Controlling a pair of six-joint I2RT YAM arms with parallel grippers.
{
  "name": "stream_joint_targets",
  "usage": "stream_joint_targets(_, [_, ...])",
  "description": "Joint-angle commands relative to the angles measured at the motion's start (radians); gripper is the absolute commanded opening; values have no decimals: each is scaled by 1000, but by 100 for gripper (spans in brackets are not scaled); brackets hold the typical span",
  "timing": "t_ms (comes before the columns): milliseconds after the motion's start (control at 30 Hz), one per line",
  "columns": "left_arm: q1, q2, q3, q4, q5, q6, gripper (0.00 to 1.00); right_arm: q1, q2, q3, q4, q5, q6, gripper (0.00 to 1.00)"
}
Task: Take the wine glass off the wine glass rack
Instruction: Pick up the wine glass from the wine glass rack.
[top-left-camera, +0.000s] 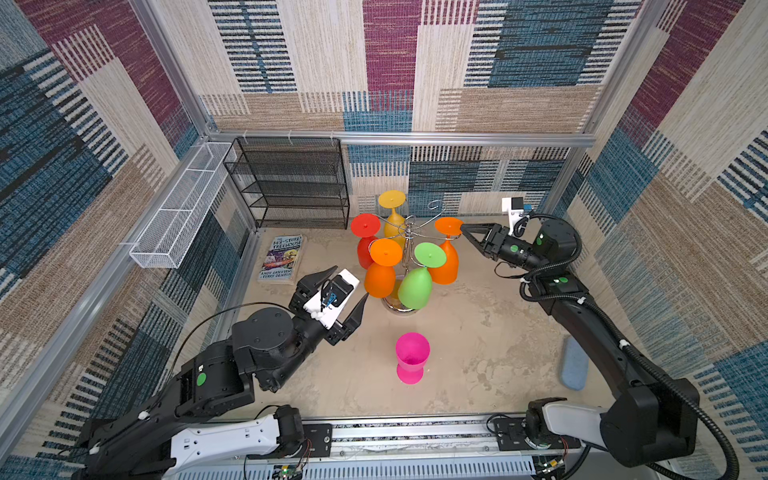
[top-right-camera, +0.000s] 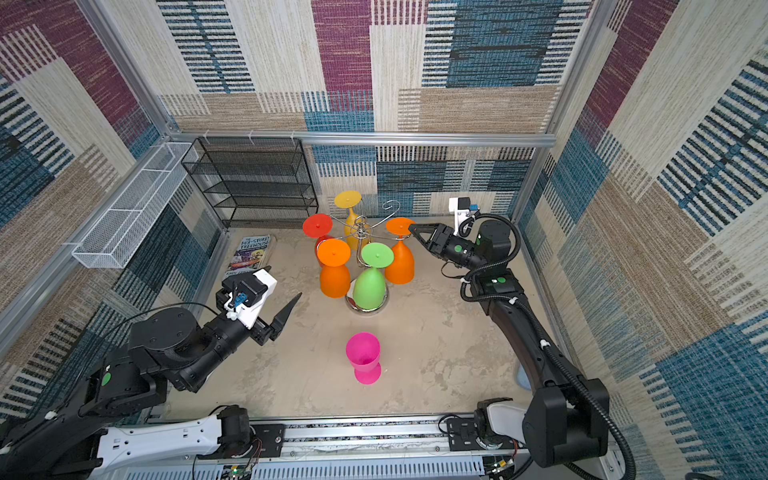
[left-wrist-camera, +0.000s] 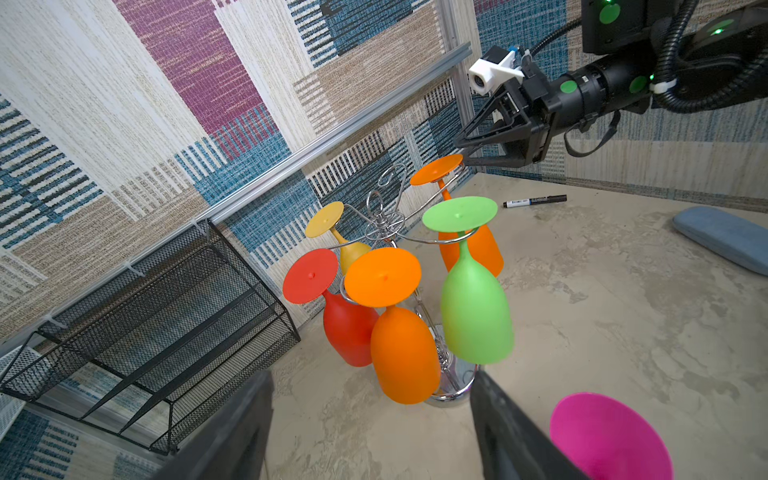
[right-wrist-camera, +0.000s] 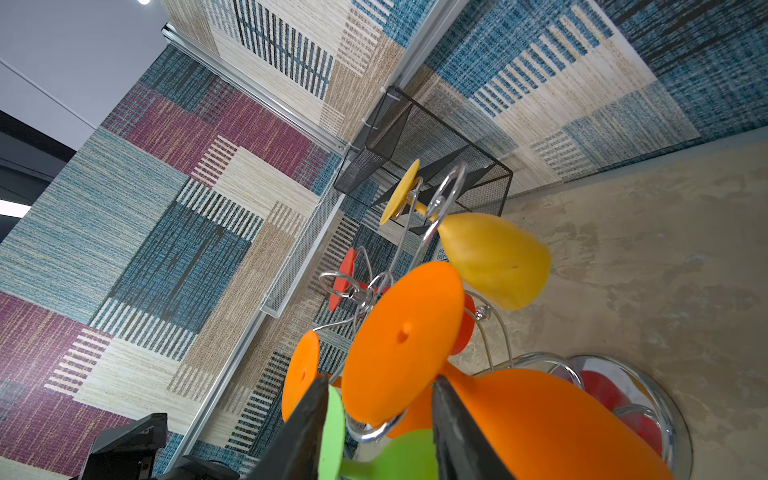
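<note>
The chrome wine glass rack (top-left-camera: 409, 226) (top-right-camera: 361, 226) stands mid-table with several coloured glasses hanging bowl-down from its arms. An orange wine glass (top-left-camera: 446, 262) (top-right-camera: 400, 262) hangs on the right-hand arm. My right gripper (top-left-camera: 464, 230) (right-wrist-camera: 380, 378) reaches in from the right, and its jaws stand apart on either side of that glass's foot disc (right-wrist-camera: 403, 340) (left-wrist-camera: 436, 169). A gap still shows beside one finger. My left gripper (top-left-camera: 351, 281) (left-wrist-camera: 372, 376) hovers wide open and empty, left of the rack. A pink glass (top-left-camera: 411, 357) stands upright in front.
A green glass (top-left-camera: 415, 286), a second orange one (top-left-camera: 380, 278), a red one (top-left-camera: 365, 245) and a yellow one (top-left-camera: 392, 224) crowd the rack. A black mesh shelf (top-left-camera: 291, 183), white wire basket (top-left-camera: 183, 208), book (top-left-camera: 282, 257), blue-grey case (top-left-camera: 575, 368) and marker (left-wrist-camera: 536, 201) lie around.
</note>
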Motion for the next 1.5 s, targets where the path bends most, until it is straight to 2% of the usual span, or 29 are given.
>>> stream_joint_targets(0, [1,-4,-3,27,6,11,77,0,12,20,2,-3,-17,40])
stream_joint_targets(233, [1,-7,-6,23,11,9,76,0,34,37,-36,-2,-32,32])
stream_joint_targets(1133, [1,-48,-38,17,3,-9,76,0,26,68,-69,0,-41,9])
stream_joint_targets(1300, [1,-54,-38,13,1,-11,76,0,25,71,-61,-10,-29,1])
stream_joint_targets(1467, [1,-57,-39,8,-2,-14,76,0,25,70,-54,-24,-13,0])
